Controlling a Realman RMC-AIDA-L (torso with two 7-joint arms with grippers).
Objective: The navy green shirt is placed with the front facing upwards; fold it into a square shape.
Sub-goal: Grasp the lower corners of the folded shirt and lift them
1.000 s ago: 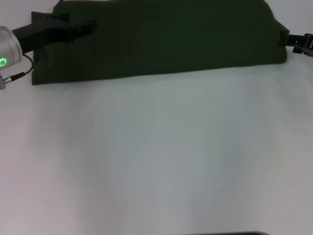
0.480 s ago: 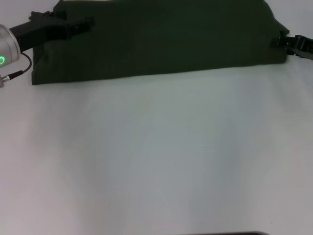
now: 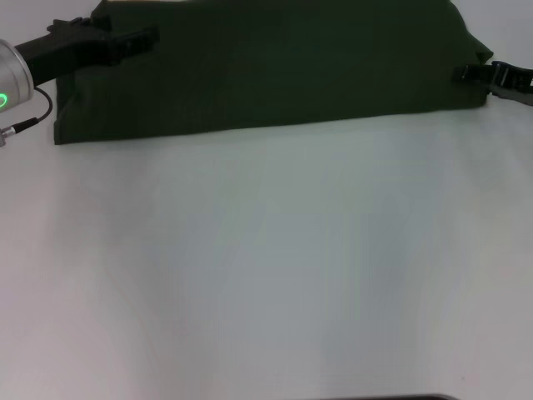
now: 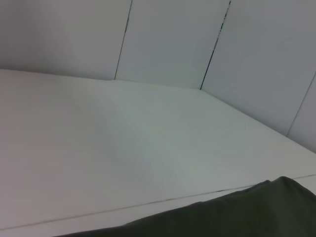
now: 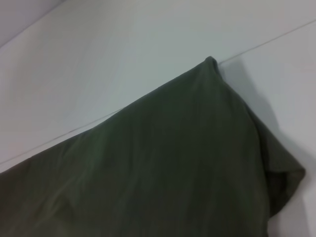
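While shirt [image 3: 275, 67] lies long axis left-right: left gripper [image 3: 137, 40] over its left end, right gripper [image 3: 479, 75] touching right edge; grips indiscernible.

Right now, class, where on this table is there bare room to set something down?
The whole near stretch of the table, in front of the navy green shirt, is bare. The far edge is crowded: left gripper over the shirt, right gripper at its right end.

A wide white bench [image 3: 275, 267] is filling the head view, lying mostly bare and evenly lit. Beyond its far edge, pale wall panels [image 4: 168, 44] are standing upright, with thin dark seams running between them and meeting at a corner.
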